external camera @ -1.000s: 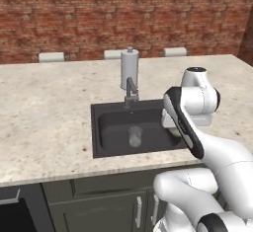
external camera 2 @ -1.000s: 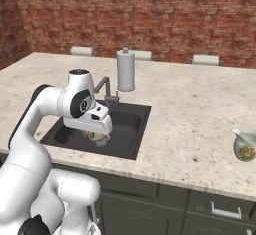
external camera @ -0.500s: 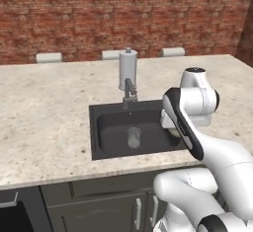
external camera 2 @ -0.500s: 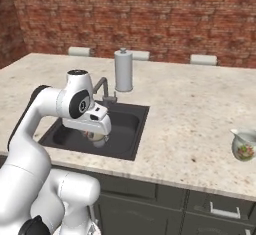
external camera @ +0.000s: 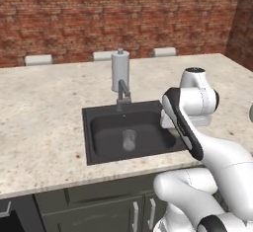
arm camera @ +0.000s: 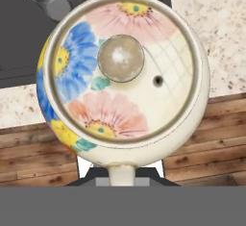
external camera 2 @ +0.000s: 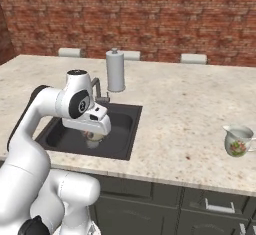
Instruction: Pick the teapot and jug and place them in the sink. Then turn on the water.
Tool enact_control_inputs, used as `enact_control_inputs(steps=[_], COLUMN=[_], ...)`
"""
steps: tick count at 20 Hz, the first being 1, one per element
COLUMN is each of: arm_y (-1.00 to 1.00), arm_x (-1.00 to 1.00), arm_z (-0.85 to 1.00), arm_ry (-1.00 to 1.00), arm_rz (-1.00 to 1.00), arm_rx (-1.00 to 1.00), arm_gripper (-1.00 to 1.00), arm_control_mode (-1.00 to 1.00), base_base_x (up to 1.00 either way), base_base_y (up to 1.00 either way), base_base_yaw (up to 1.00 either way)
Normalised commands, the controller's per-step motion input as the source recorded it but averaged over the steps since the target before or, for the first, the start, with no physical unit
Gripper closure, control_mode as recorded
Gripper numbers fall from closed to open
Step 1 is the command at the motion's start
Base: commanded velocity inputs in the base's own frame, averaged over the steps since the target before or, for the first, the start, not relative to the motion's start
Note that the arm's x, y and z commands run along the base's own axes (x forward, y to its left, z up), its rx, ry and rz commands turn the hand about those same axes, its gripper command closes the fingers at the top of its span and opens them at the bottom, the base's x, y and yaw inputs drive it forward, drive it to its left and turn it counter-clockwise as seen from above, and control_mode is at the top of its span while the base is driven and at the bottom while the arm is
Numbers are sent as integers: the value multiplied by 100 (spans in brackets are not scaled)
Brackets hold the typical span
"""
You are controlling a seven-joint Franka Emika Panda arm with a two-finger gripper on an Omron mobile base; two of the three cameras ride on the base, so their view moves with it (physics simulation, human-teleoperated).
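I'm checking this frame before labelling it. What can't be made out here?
- Gripper fingertips: hand view, hidden beneath the teapot.
- Teapot: right base view, mostly hidden behind the robot's hand.
- Sink right side: left base view, covered by the arm.
- Jug handle: right base view, too small.

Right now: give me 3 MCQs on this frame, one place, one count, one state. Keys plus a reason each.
1. Where is the jug?
A. in the sink
B. on the counter, right of the sink
C. on the paper towel roll

2. How many drinking glasses lie in the sink?
A. none
B. one
C. three

3. The teapot is:
A. held at the jaws
B. standing on the counter
C. tipped over on the floor

Key: B, it stands on the counter far right of the basin; B, a single clear glass lies on the basin floor; A, it hangs under the hand at the sink's near edge.
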Motion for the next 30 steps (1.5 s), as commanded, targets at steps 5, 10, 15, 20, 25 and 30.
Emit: enact_control_inputs(steps=[5, 10, 15, 20, 25, 30], arm_y=[2, 73, 96, 60, 53, 40], arm_x=[5, 12, 29, 58, 58, 40], arm_z=[-4, -36, -30, -2, -1, -13], arm_ry=[0, 0, 0, 0, 9, 15], arm_rz=[0, 0, 0, 5, 8, 8], arm_rx=[0, -2, 0, 1, 2, 1], arm_gripper=[100, 100, 100, 100, 100, 100], arm_control_mode=[-100, -100, -100, -100, -100, -100], base_base_x=[12, 0, 0, 0, 0, 0], base_base_y=[-11, 0, 0, 0, 0, 0], base_base_yaw=[-1, 0, 0, 0, 0, 0])
